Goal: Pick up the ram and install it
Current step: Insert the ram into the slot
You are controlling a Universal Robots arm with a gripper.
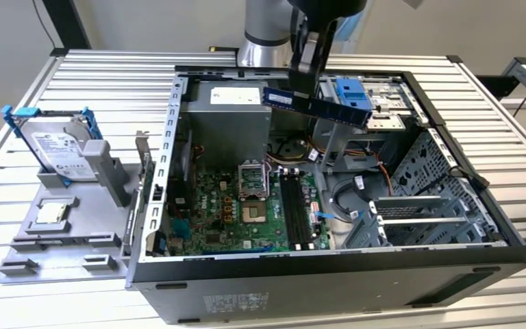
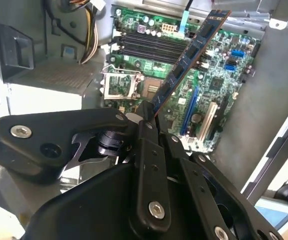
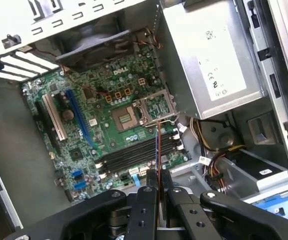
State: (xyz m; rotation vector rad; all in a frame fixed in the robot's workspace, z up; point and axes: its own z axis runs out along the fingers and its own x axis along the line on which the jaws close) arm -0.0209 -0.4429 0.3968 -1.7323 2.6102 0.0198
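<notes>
Nearest your wrist cameras is your gripper (image 2: 151, 114), its black fingers pinched narrow near the middle of the ram (image 2: 191, 50). In the exterior view the slatted table (image 1: 107, 75) carries the open computer case (image 1: 336, 291). Inside the case the grey power supply (image 1: 227, 113) sits at the far side and the green motherboard (image 1: 235, 205) lies nearer. The hard drive (image 1: 57, 147) in its blue bracket stands outside the case, at the exterior view's left. The black memory slots (image 1: 295, 205) run along the motherboard. The ram hangs tilted in the air above the case's far part, well clear of those slots.
</notes>
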